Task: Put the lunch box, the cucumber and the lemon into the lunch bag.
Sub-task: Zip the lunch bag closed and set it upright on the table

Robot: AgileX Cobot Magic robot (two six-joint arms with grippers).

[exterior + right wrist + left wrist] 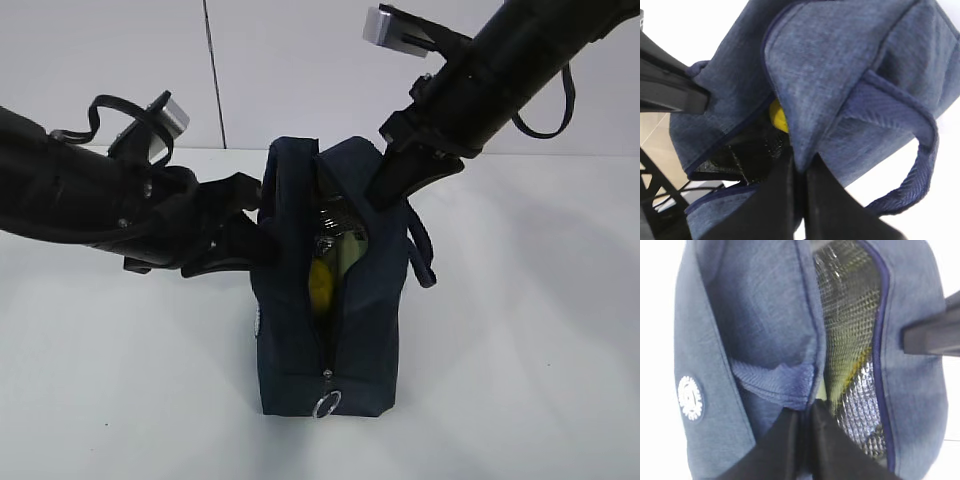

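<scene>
The navy lunch bag [300, 330] stands upright mid-table with its zipper open. The yellow lemon [320, 283] lies inside, and a pale green patch beside it [349, 248] may be the lunch box. I cannot make out the cucumber. My left gripper [262, 225] is shut on the bag's left opening edge, as the left wrist view [807, 407] shows. My right gripper [376, 196] is shut on the right opening edge [800, 162]. Both hold the mouth apart. The lemon also shows in the right wrist view [778, 116], and the silver lining [850, 305] shows in the left wrist view.
The metal ring pull [326, 405] hangs at the bag's lower front. A white round logo [690, 397] is on the bag's left side. One loop handle [917, 165] hangs off the right side. The bag stands on a white table [520, 380] before a white wall.
</scene>
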